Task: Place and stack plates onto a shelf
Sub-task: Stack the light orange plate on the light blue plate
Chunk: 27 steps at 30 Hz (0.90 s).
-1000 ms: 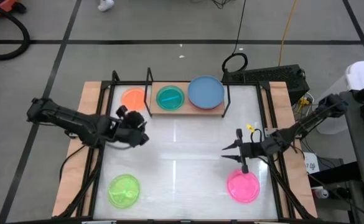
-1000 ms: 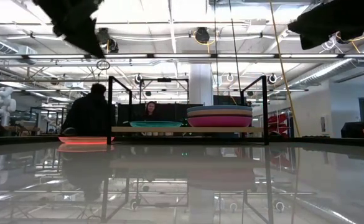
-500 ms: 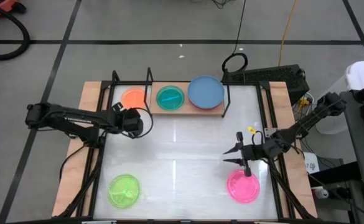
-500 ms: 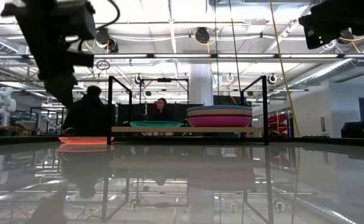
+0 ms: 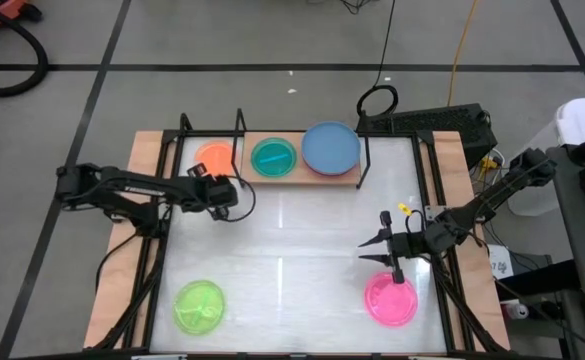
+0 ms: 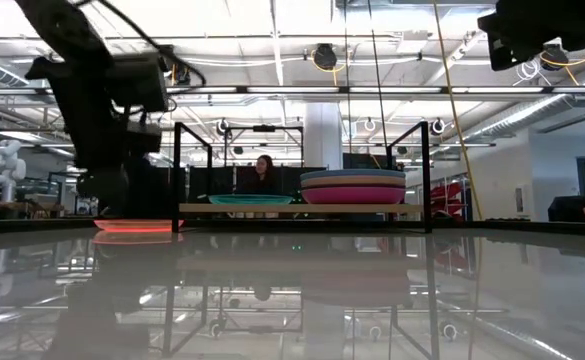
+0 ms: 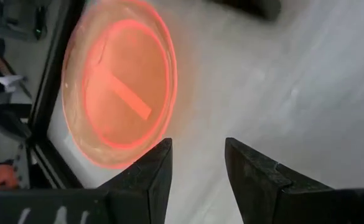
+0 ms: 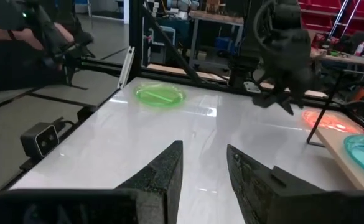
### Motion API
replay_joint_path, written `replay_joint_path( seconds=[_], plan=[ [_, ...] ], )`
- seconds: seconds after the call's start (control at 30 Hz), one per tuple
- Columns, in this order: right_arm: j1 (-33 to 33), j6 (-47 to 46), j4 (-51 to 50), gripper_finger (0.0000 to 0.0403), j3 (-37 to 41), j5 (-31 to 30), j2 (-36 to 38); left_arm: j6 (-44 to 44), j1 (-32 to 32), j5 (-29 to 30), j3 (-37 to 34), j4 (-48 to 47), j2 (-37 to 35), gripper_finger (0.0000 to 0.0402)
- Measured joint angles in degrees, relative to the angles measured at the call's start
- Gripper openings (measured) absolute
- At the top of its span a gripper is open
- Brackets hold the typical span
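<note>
The orange plate (image 5: 213,157) (image 7: 119,93) lies flat on the table just left of the shelf (image 5: 302,178). My left gripper (image 5: 222,190) (image 7: 197,155) hovers open at the plate's near rim, touching nothing. On the shelf board rest a teal plate (image 5: 273,157) and a stack topped by the blue plate (image 5: 331,148) (image 6: 352,187). The lime green plate (image 5: 200,305) lies near the table's near left corner. My right gripper (image 5: 377,248) (image 8: 203,155) waits open just beyond the hot pink plate (image 5: 390,299), toward the far side.
Black uprights (image 5: 240,135) stand at the shelf's ends, one between the orange and teal plates. The left arm (image 6: 102,110) hangs low over the table's left. People sit in the room beyond the table. The table's middle (image 5: 292,240) is bare.
My left gripper has moved toward the far edge and the orange plate, coming down low over the table and turning its fingers at the plate. The right arm and all plates have stayed in place.
</note>
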State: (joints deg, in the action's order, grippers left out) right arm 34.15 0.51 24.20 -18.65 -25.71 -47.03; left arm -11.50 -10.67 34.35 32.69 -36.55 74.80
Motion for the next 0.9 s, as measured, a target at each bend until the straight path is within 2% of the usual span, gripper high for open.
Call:
replay_joint_path(
  seconds=[0.23,0.47,0.67,0.9],
  plan=[
    [-0.02,0.66,-0.06,0.0107,0.00,-0.02,0.00,6.66,-3.29,2.80,-0.02,2.10,6.78,0.0154],
    [-0.02,0.28,-0.87,0.0107,0.00,-0.02,-0.01,13.68,-6.32,5.62,-0.01,6.80,9.48,0.0154],
    [-0.02,-1.19,-1.73,0.0107,0.00,-0.02,-0.04,17.93,-11.19,5.08,0.00,9.25,9.58,0.0154],
    [0.04,-2.89,-3.67,0.0107,0.00,-0.02,-0.04,20.26,-15.27,1.47,0.00,10.66,9.58,0.0154]
  ],
)
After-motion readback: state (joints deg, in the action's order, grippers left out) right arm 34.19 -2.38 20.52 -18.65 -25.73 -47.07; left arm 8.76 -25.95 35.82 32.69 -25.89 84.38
